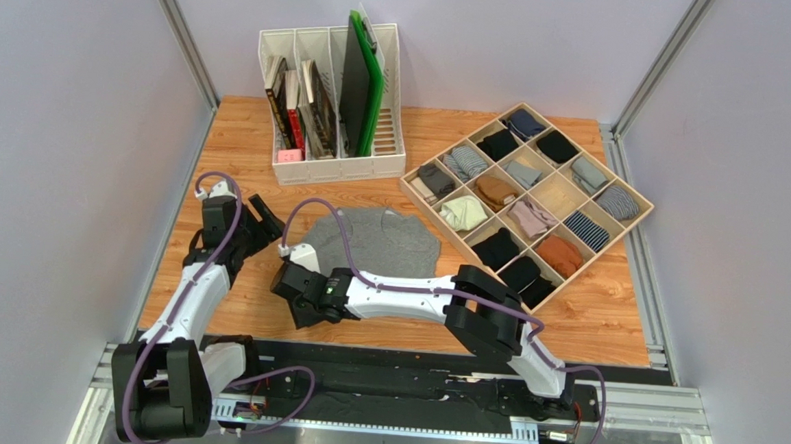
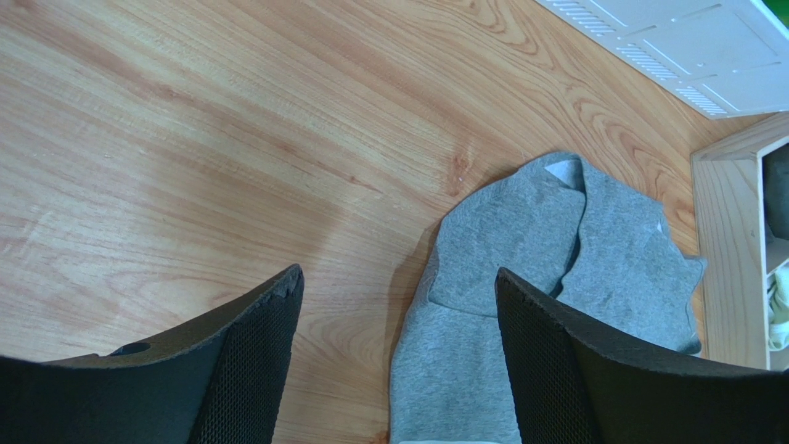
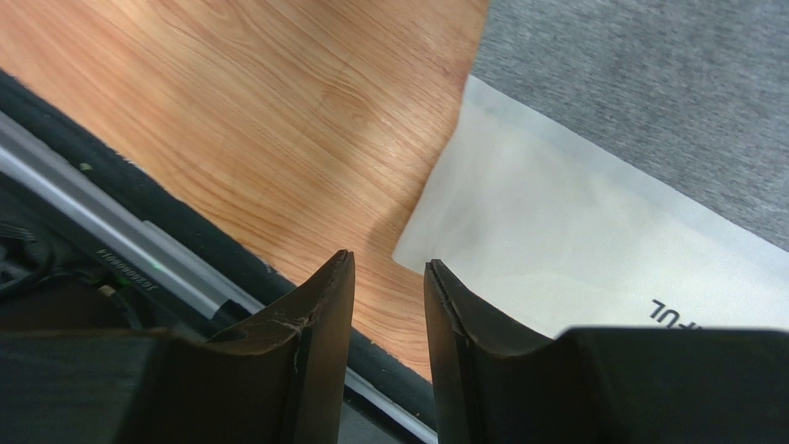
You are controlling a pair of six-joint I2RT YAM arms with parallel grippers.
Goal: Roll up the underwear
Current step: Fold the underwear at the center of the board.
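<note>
The heather-grey underwear [image 1: 388, 242] lies flat and crumpled on the wooden table, left of centre. My left gripper [image 1: 263, 214] is open just left of it. In the left wrist view the left gripper [image 2: 398, 273] hangs over the garment's edge, and the underwear [image 2: 519, 240] runs under the right finger [image 2: 556, 351]. My right gripper [image 1: 296, 309] is near the table's front edge. In the right wrist view the right gripper [image 3: 389, 259] is open by a narrow gap and empty, just beside a corner of the white waistband [image 3: 574, 240].
A wooden grid tray [image 1: 633, 201] of rolled bundles sits at the right, its corner in the left wrist view [image 2: 732, 250]. A white file rack [image 1: 336, 162] with books and a green board stands at the back. The black front rail [image 3: 139, 231] runs beside the right gripper.
</note>
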